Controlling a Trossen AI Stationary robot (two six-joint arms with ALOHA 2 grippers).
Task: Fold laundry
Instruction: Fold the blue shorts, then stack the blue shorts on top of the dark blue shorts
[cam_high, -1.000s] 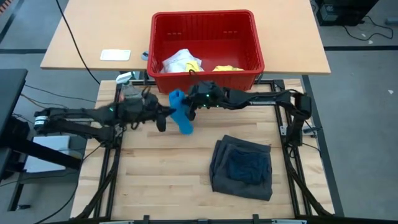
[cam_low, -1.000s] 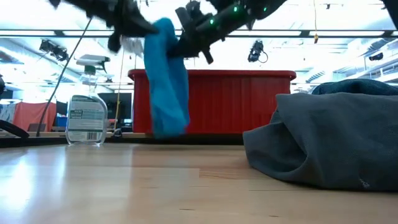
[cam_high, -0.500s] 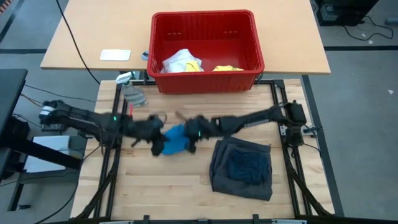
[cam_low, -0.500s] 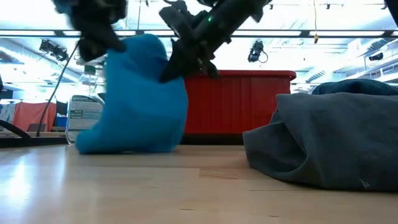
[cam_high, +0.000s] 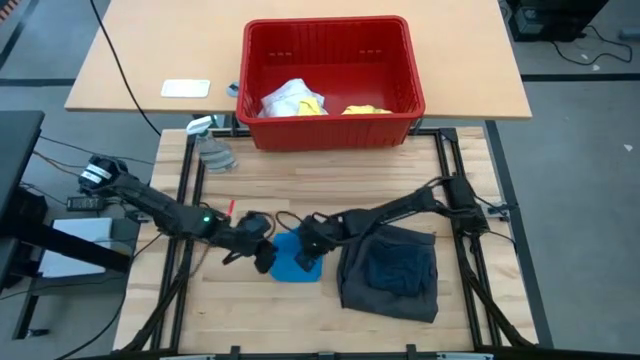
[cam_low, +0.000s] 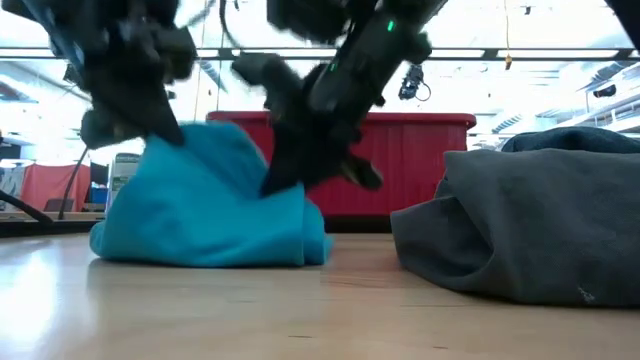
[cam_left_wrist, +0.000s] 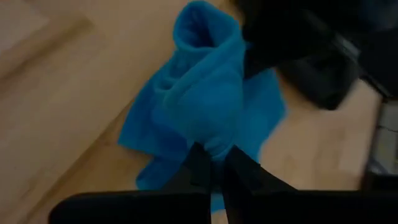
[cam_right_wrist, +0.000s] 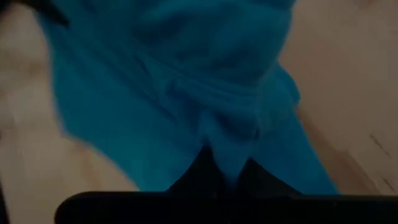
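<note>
bright blue piece (cam_high: 293, 258): on the wooden table (cam_high: 240, 310), low and bunched, just left of the dark grey shorts (cam_high: 390, 270).
left gripper (cam_high: 264, 257): closed on its left edge.
right gripper (cam_high: 308, 253): closed on its right edge.
key relation: the cloth lies between both grippers, its long axis running left to right; both are equally near.
next, likely: spread it flat.

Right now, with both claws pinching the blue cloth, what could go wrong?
1. Both the left gripper and the right gripper are shut on the blue cloth, which lies bunched on the table. It may go down crumpled instead of flat.
2. The grey shorts lie just beside the right gripper, so the arm could bump or drag them.
3. The two grippers are close together and might knock each other.
</note>
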